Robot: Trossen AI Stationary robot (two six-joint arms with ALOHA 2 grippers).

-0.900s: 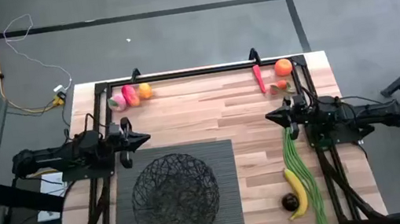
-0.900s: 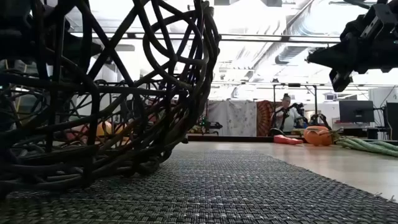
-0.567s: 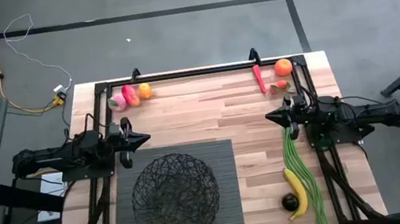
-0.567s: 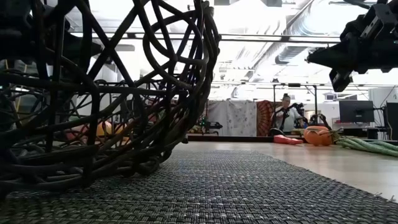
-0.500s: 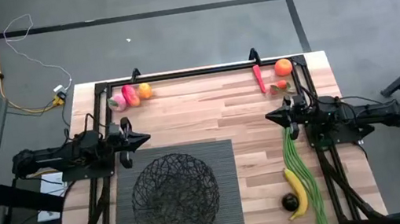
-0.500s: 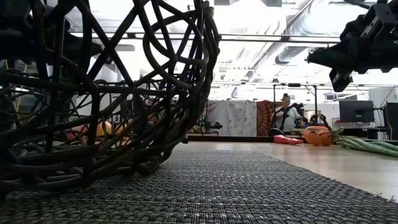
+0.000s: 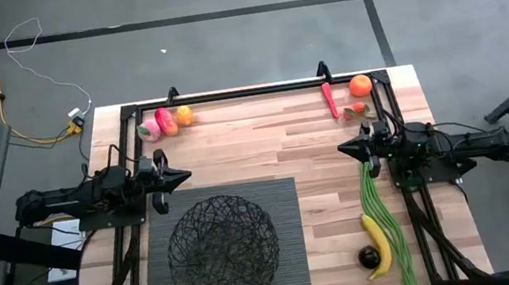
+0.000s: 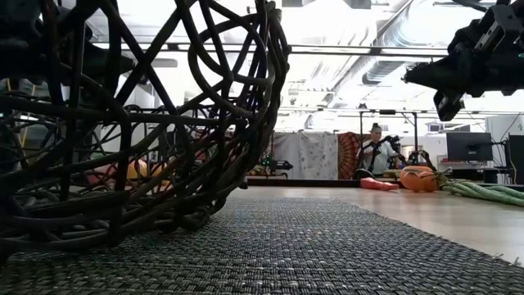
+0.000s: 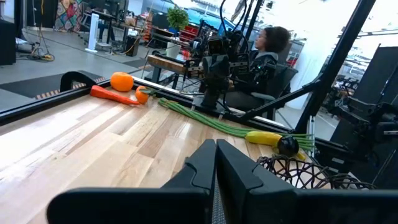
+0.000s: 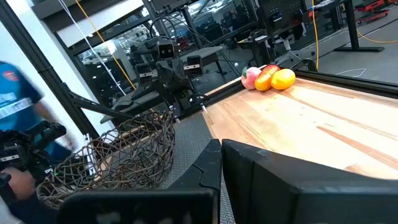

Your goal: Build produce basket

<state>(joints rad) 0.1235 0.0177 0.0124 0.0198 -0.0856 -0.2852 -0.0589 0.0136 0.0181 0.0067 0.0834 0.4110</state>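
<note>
Produce well apart from both fingers, basket [image 7: 223, 251] empty.
Green beans [image 7: 385, 224] nearest, directly under right gripper [image 7: 342, 148], long axis running crosswise to that arm; left gripper [image 7: 186, 175] beside basket rim; both finger pairs together.

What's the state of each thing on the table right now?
basket: upright on the mat, empty
left gripper: shut, holding nothing
right gripper: shut, holding nothing
banana: on the table, untouched
green beans: lying along the right edge
dark fruit: touching the banana
</note>
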